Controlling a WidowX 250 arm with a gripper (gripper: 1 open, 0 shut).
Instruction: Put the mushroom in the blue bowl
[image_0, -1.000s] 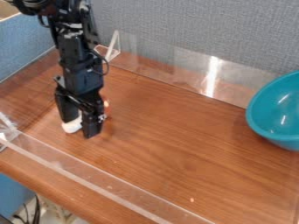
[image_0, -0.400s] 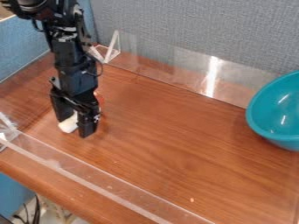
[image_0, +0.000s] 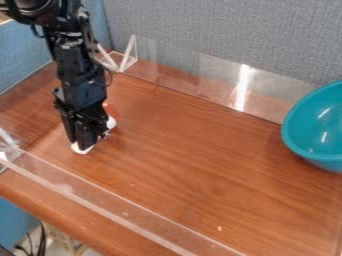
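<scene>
At the left of the tabletop (image_0: 201, 170), the tool (image_0: 84, 137) points straight down with its fingers drawn narrow around the mushroom (image_0: 88, 143), whose white stem shows at the tips, resting on the wood. The bowl (image_0: 318, 125) sits well apart at the right edge.

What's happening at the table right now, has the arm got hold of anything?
The arm's end effector points straight down at the left side of the wooden table, its fingers drawn in around the mushroom, which sits on the table surface. Only a bit of white shows between and below the fingers, so a firm grip cannot be confirmed. The blue bowl sits far off at the right edge, with nothing visible in it. The lift and carry are not yet done.
</scene>
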